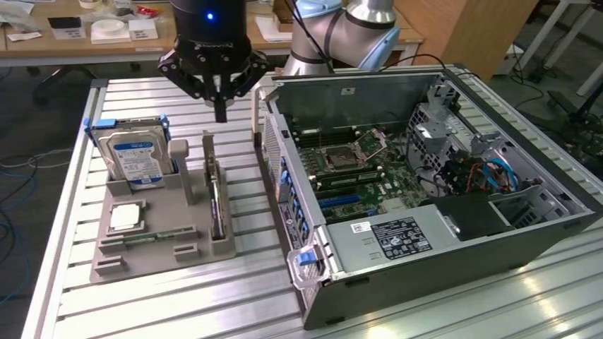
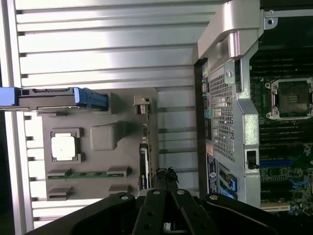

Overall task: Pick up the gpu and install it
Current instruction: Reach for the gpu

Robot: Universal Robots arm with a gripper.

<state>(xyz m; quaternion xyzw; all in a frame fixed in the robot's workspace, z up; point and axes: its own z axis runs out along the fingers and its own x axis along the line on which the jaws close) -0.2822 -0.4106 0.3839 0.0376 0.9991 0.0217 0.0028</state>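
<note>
On the exterior view's left, a gray holder (image 1: 151,258) sits on the slatted aluminium table (image 1: 188,307). It carries an upright hard drive (image 1: 137,159), a flat CPU (image 1: 126,217) and a RAM stick (image 1: 151,236). The gpu (image 1: 217,201) stands on edge in the holder's slot nearest the case. The gripper (image 1: 220,116) hangs above, near the gpu but clear of it, fingers pressed together and holding nothing. On the right lies the open computer case (image 1: 424,240), its motherboard (image 1: 363,166) exposed.
</note>
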